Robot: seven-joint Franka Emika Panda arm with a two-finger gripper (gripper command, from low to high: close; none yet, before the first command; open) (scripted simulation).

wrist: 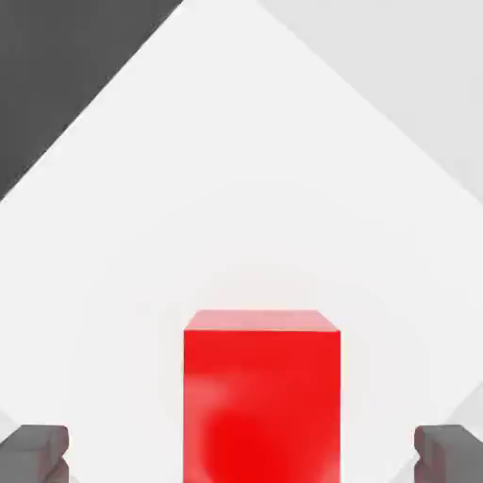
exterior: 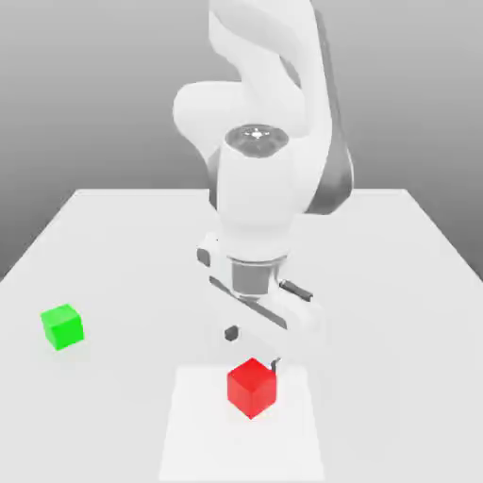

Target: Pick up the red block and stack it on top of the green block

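The red block (exterior: 252,387) is a small matte cube resting on the white table near the front. My gripper (exterior: 253,347) hangs just above and slightly behind it, open, with nothing between its fingers. In the hand view the red block (wrist: 261,396) stands between the two dark fingertips (wrist: 34,451), which are spread wide on either side and do not touch it. The green block (exterior: 62,326) sits on the table at the exterior view's left, well apart from the red block and the arm.
A brighter white square patch (exterior: 189,443) marks the tabletop under the red block. The table's back and side edges frame the scene, and the white arm (exterior: 269,141) rises behind the gripper.
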